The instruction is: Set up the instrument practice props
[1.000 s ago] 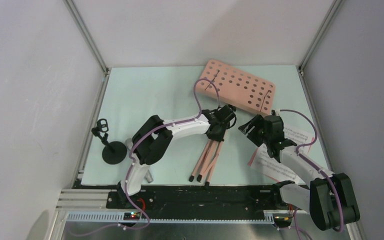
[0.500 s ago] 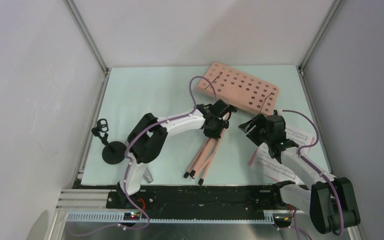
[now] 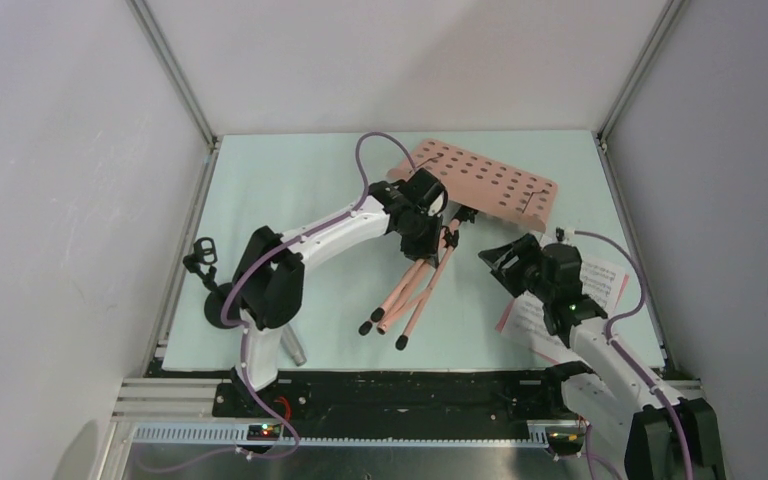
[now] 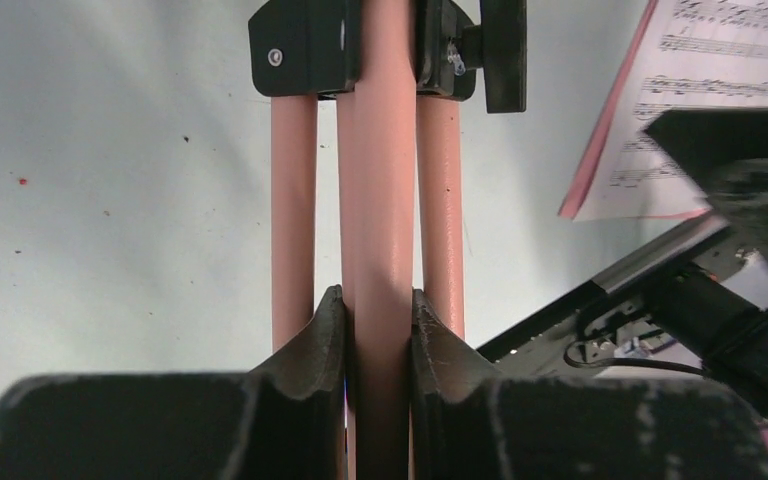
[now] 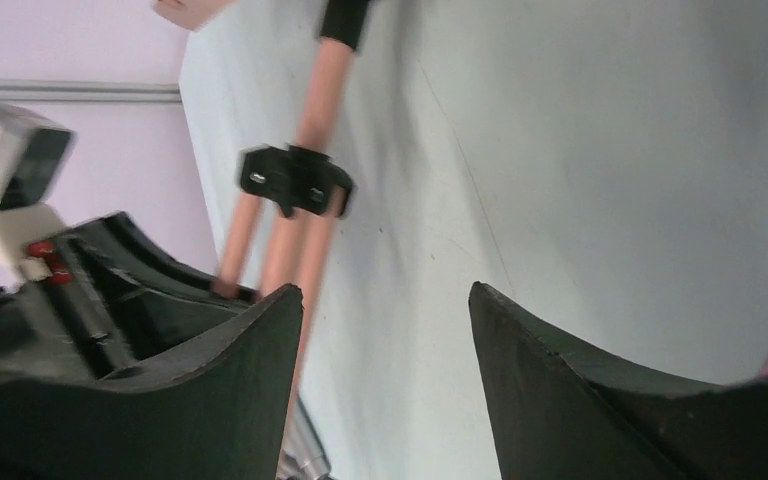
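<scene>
**Stand gripped by left arm**

The stand (image 3: 490, 180) is held at a slant over the far middle of the table (image 3: 290, 190), with its folded legs pointed toward the near edge. Its pole is clamped tight between the fingers of the left gripper (image 4: 378, 305). The right gripper (image 5: 385, 300) is spread wide, with nothing held, near the pages (image 3: 600, 278) at the right. The mic stand (image 3: 222, 303) is seen upright at the left edge.

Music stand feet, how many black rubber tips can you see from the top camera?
3, all on the music stand: the leftmost foot, a second foot just beyond it, and a third foot to their right, lowest in the view. None seems hidden.
</scene>
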Robot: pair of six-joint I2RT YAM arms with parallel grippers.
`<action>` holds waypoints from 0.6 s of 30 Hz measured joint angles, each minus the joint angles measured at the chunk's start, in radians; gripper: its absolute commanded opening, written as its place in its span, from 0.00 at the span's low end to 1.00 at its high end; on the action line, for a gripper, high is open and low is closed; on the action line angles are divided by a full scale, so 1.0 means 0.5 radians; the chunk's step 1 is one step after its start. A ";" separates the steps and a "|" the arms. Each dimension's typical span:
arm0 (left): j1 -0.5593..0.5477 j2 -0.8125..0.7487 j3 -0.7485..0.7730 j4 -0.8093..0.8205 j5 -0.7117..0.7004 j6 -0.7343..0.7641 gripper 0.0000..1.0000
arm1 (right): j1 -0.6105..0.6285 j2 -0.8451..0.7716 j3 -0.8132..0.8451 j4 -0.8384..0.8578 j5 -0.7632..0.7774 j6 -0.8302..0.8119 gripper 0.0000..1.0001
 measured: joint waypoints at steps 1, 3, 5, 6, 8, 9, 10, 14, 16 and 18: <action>0.006 -0.005 0.015 -0.013 0.017 -0.008 0.00 | -0.005 -0.007 -0.051 0.037 -0.022 0.043 0.65; 0.016 -0.010 0.042 -0.029 0.042 -0.033 0.00 | -0.013 -0.025 -0.199 0.140 -0.071 0.157 0.65; 0.021 -0.010 0.066 -0.040 0.061 -0.053 0.00 | -0.020 -0.027 -0.320 0.201 -0.108 0.266 0.64; 0.022 -0.010 0.076 -0.043 0.072 -0.066 0.00 | -0.021 -0.024 -0.362 0.223 -0.118 0.319 0.65; 0.023 -0.011 0.090 -0.045 0.090 -0.090 0.00 | -0.022 0.008 -0.386 0.288 -0.126 0.407 0.72; 0.022 -0.011 0.095 -0.046 0.097 -0.103 0.00 | -0.022 0.044 -0.386 0.356 -0.126 0.457 0.73; 0.022 -0.011 0.098 -0.046 0.101 -0.111 0.00 | -0.021 0.076 -0.385 0.425 -0.125 0.491 0.76; 0.024 -0.014 0.100 -0.048 0.125 -0.137 0.00 | 0.015 0.351 -0.375 0.778 -0.115 0.652 0.76; 0.024 -0.015 0.100 -0.048 0.136 -0.142 0.00 | 0.047 0.519 -0.366 0.939 -0.113 0.725 0.73; 0.024 -0.016 0.100 -0.049 0.138 -0.143 0.00 | 0.078 0.706 -0.350 1.105 -0.100 0.798 0.65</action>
